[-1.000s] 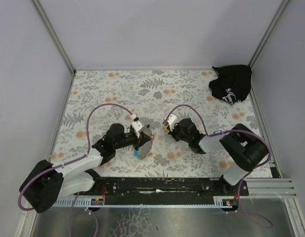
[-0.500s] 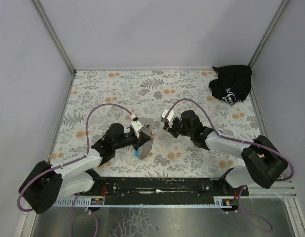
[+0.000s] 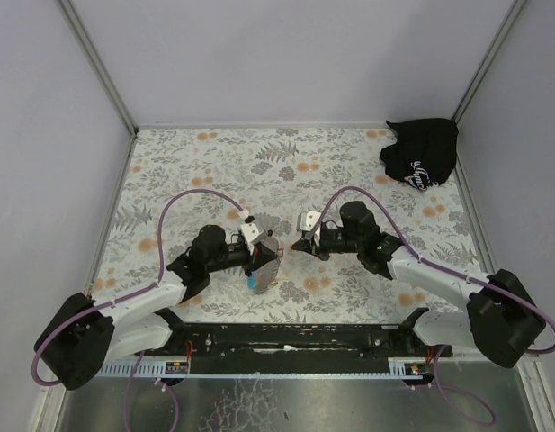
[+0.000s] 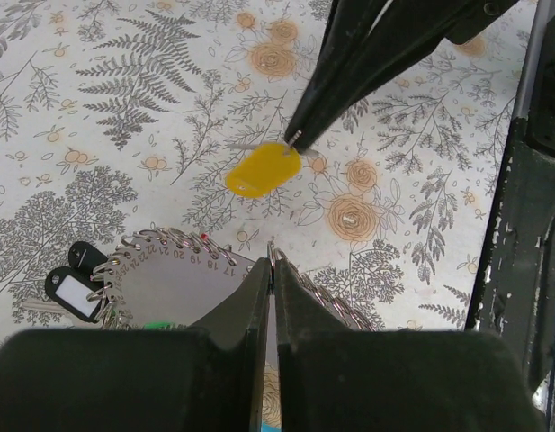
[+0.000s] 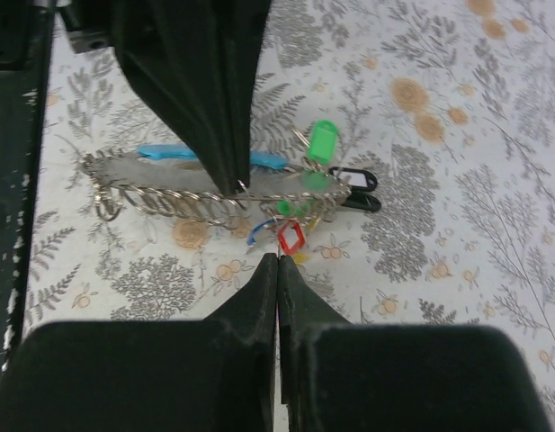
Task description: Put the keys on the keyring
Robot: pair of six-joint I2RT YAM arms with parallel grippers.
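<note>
My left gripper (image 3: 264,255) is shut on the rim of the keyring (image 4: 174,283), a grey numbered disc edged with metal rings. The keyring also shows in the right wrist view (image 5: 169,193), with its light-blue strap (image 5: 169,153), a green tag (image 5: 324,139), black tags (image 5: 358,180) and a red diamond piece (image 5: 290,237). My right gripper (image 3: 299,241) is shut on the thin ring of the yellow key (image 4: 264,169) and holds it just to the right of the keyring, apart from it. In the right wrist view my right gripper (image 5: 277,258) hides most of that key. I cannot pick out a blue key.
A black cloth bag with white print (image 3: 421,153) lies in the far right corner. The table has a floral cover (image 3: 214,162), walls on three sides, and a black rail (image 3: 286,337) along the near edge.
My right arm has stretched out to the left and brought the yellow key closer to the keyring. My left gripper has stayed in place with the keyring.
</note>
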